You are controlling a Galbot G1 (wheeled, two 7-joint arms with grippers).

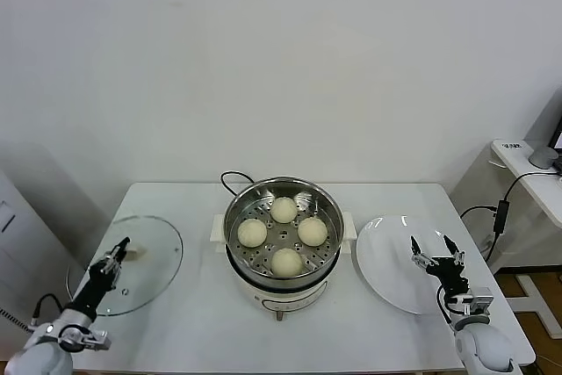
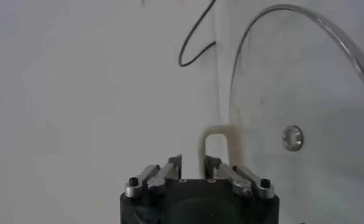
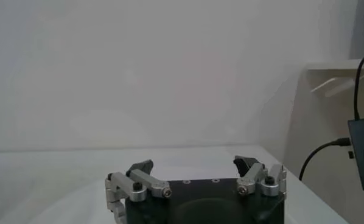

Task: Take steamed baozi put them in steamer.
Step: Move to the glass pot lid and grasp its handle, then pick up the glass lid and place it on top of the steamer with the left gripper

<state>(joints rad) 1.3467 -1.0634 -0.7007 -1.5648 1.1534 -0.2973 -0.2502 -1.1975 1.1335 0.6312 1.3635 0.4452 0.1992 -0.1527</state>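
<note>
Four cream-white baozi lie in the steel steamer [image 1: 239,208] at the table's middle: one at the back [image 1: 283,209], one on the left [image 1: 252,232], one on the right [image 1: 312,231], one at the front [image 1: 286,261]. My right gripper [image 1: 431,248] is open and empty above the white plate [image 1: 386,265]; the right wrist view shows its jaws [image 3: 194,163] spread wide. My left gripper [image 1: 120,248] is at the glass lid [image 1: 154,270], fingers closing on its handle. In the left wrist view the bar of the lid's white handle [image 2: 217,131] sits between them.
The steamer sits on a white cooker base [image 1: 281,298] whose black cord [image 1: 230,177] runs to the back. The empty plate lies to the steamer's right, the lid [image 2: 304,91] to its left. A side shelf [image 1: 527,164] with cables stands at the far right.
</note>
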